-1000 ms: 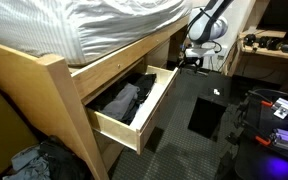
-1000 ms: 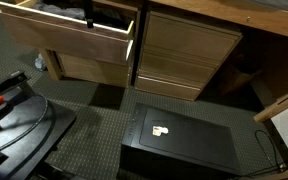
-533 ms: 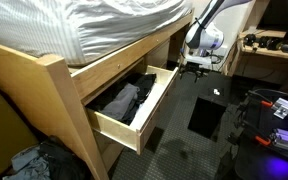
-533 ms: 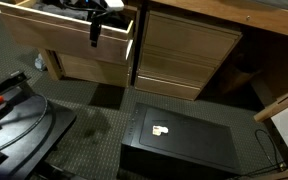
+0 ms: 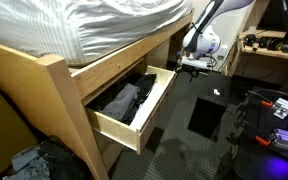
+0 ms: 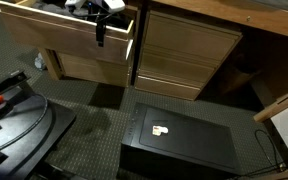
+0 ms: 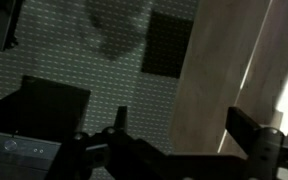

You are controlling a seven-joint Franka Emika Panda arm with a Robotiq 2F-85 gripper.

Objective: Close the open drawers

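one pine bed frame (image 5: 59,88) rises behind the gripper (image 6: 100,35). its open drawer (image 6: 64,42), dark clothes (image 5: 124,100) inside, sits right against the gripper. within the last second the gripper, fingers spread, has swung in to the drawer's front panel, so a push looks imminent.
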